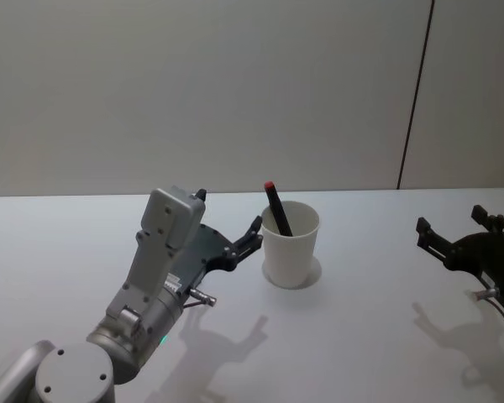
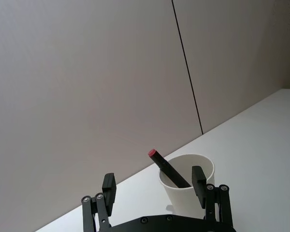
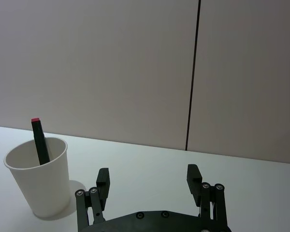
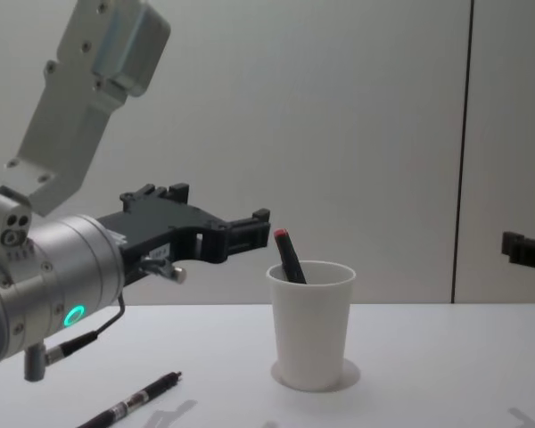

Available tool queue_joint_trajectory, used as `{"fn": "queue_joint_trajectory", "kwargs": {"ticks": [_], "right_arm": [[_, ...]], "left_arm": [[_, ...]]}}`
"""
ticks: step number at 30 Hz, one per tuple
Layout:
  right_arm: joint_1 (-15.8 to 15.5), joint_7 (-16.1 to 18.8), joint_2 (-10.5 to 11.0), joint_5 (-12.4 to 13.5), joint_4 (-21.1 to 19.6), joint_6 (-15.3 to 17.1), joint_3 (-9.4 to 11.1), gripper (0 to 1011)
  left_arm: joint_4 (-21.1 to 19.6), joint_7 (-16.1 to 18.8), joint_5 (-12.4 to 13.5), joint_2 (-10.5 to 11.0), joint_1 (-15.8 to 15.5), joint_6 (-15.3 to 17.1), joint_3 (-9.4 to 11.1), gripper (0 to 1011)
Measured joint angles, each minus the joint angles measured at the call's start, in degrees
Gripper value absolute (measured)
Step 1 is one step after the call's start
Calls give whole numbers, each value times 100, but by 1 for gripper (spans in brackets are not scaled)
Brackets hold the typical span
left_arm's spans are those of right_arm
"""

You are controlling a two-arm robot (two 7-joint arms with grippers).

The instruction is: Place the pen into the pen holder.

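Nearest the near edge of the table, toward its left side, a loose pen lies flat in the chest view, dark with silvery bands and touched by nothing.

Beyond it, the left gripper hangs above the table, just left of the pen holder and about level with its rim. Its fingers are spread wide and hold nothing. The gap between them faces the cup, a pose that fits a release completed or a withdrawal about to begin.

The pen holder, a white paper cup, stands upright near the middle of the table. The pen, dark with a red tip, sits inside it and leans on the rim on the side toward the table's left edge. Its red end rises clear above the rim. The lean is a matter of fit: the cup is wider than the pen, so the wall carries it. Judged from this, the placement looks done.

Near the right edge, well apart from the cup, the right gripper waits with its fingers wide and empty, evidently parked.

Behind the far edge stands a plain wall, crossed by a dark vertical seam.
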Motion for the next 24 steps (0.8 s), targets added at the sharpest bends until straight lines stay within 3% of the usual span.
{"fn": "queue_joint_trajectory", "kwargs": {"ticks": [24], "right_arm": [[-11, -3, 7, 0, -11, 11, 3, 1002]], "left_arm": [[-177, -367, -328, 234, 58, 1131, -210, 1003]]}}
